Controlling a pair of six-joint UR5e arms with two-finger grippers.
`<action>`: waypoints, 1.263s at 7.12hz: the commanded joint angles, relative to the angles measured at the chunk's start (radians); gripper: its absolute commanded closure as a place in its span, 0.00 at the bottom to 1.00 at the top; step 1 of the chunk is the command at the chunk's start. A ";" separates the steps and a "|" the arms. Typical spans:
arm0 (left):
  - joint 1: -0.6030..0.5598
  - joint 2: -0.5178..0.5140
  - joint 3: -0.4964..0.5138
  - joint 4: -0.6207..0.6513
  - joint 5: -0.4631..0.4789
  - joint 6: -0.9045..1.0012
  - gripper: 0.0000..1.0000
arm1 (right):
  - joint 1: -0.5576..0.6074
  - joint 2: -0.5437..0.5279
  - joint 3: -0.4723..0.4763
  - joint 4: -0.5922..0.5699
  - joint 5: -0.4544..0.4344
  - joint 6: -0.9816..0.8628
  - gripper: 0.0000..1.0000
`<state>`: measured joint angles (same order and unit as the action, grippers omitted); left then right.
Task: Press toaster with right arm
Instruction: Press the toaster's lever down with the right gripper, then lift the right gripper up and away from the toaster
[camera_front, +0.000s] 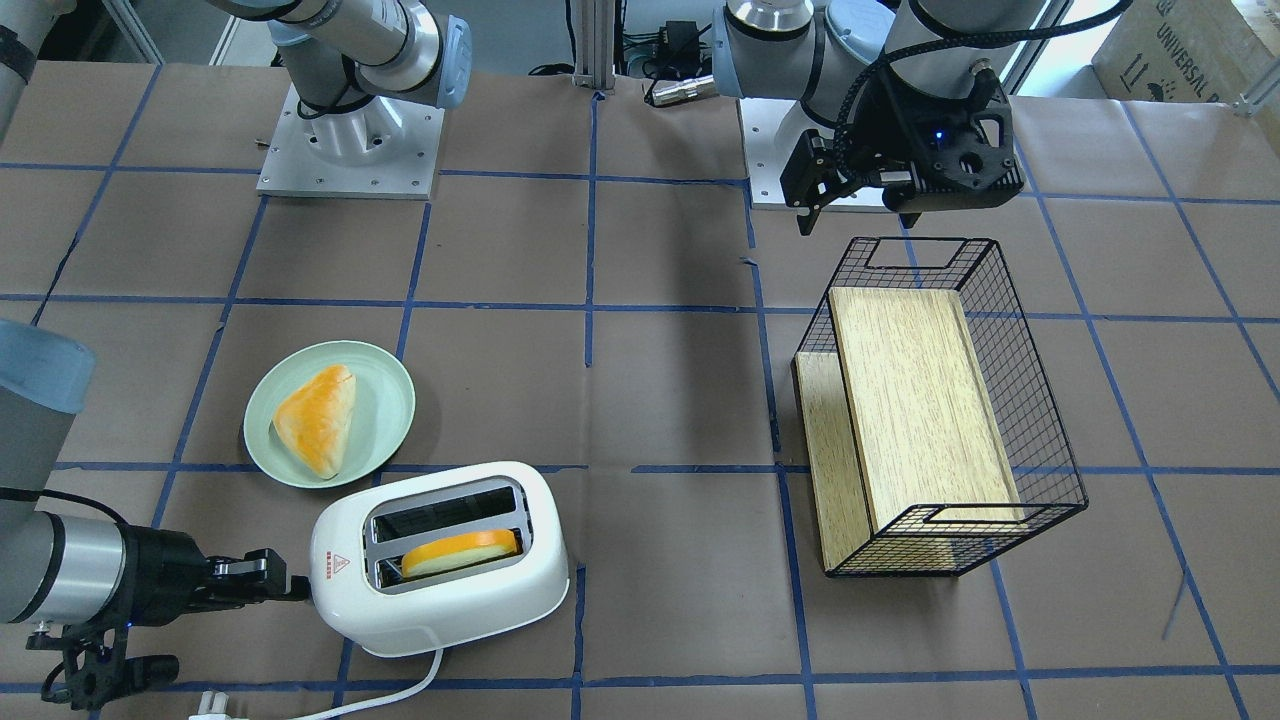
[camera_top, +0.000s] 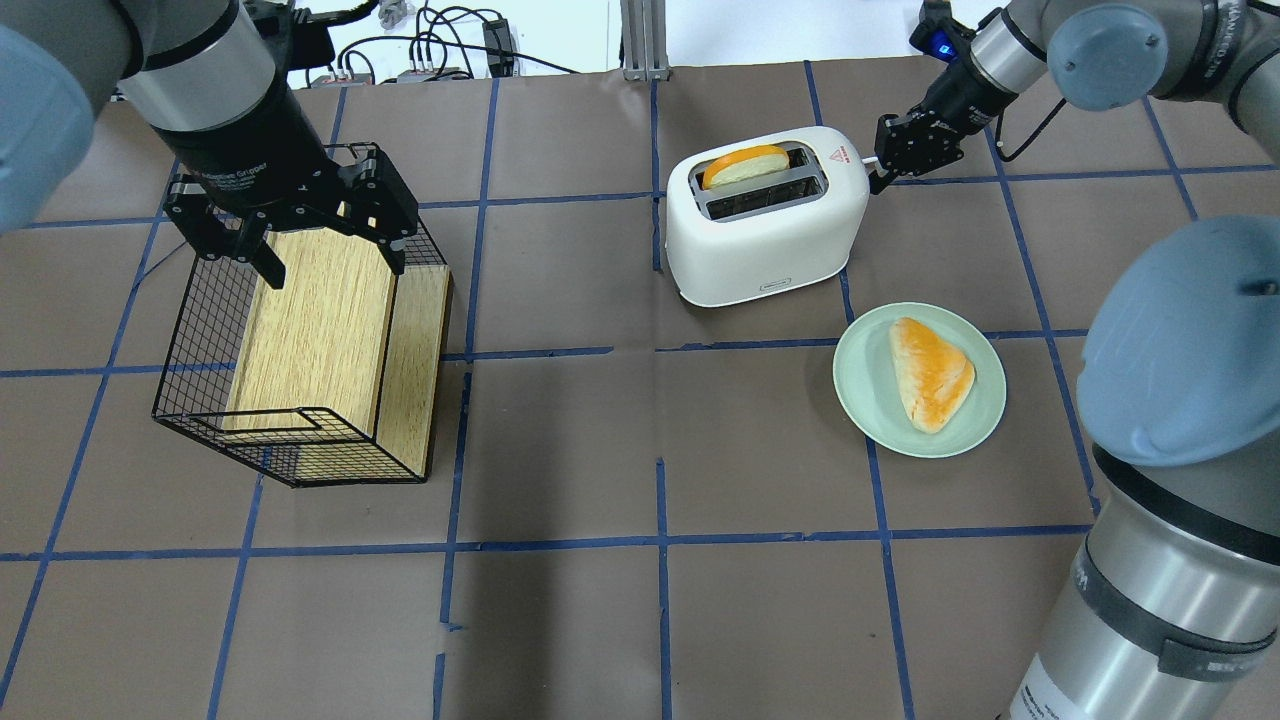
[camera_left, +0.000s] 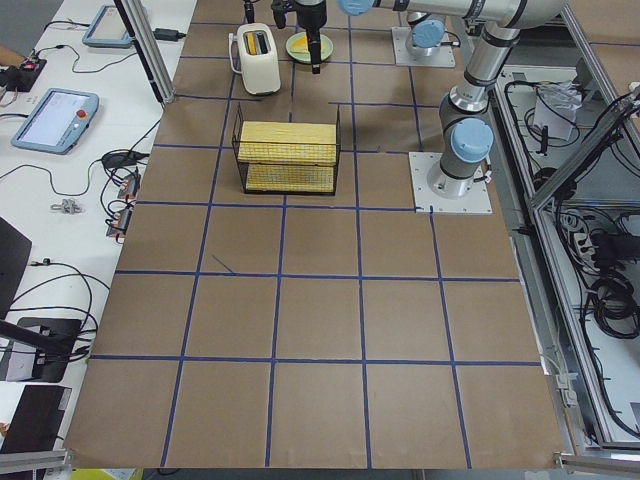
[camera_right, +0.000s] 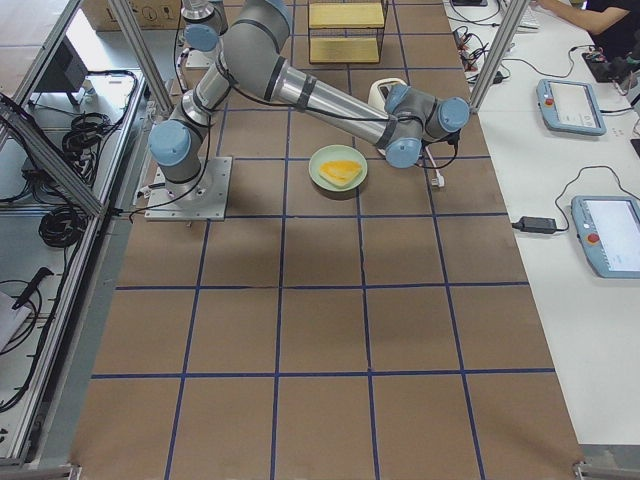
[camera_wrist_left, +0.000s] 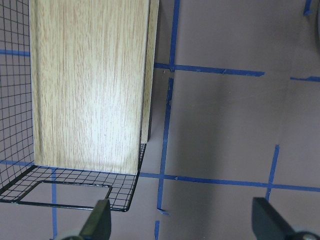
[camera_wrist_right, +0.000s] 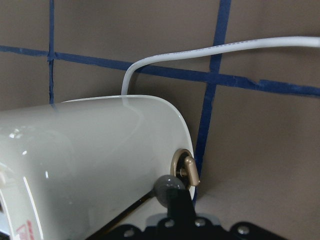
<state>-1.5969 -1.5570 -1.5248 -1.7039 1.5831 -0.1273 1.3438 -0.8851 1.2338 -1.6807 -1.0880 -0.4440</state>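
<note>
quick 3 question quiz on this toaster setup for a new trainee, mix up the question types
1. Fill in: the left gripper hangs open above one end of the wire ____.
2. True or false: both slots of the toaster hold bread.
3. Which gripper is at the toaster's lever end? A left, B right.

Key: 1 basket. 2 false, only one holds a slice. 3 B, the right gripper.

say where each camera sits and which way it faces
Front-facing: across the table, facing robot; right arm, left arm.
Overhead: behind robot, looking down; both arms.
Exterior left: table's left end; left arm near.
Exterior right: right end; right arm near.
Left wrist: above black wire basket; open fingers.
Right wrist: beside white rounded plastic toaster.
Shared: first two show both.
</note>
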 joint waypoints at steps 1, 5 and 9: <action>0.000 0.000 0.000 0.000 0.000 0.000 0.00 | 0.008 -0.024 -0.046 0.001 -0.032 0.034 0.89; 0.000 0.000 0.000 0.001 0.000 0.000 0.00 | 0.168 -0.196 -0.133 0.052 -0.547 0.096 0.00; 0.000 0.000 0.000 0.000 0.000 0.000 0.00 | 0.262 -0.371 0.000 0.055 -0.563 0.320 0.01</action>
<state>-1.5969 -1.5569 -1.5248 -1.7042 1.5831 -0.1273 1.5842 -1.1803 1.1620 -1.6238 -1.6558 -0.2360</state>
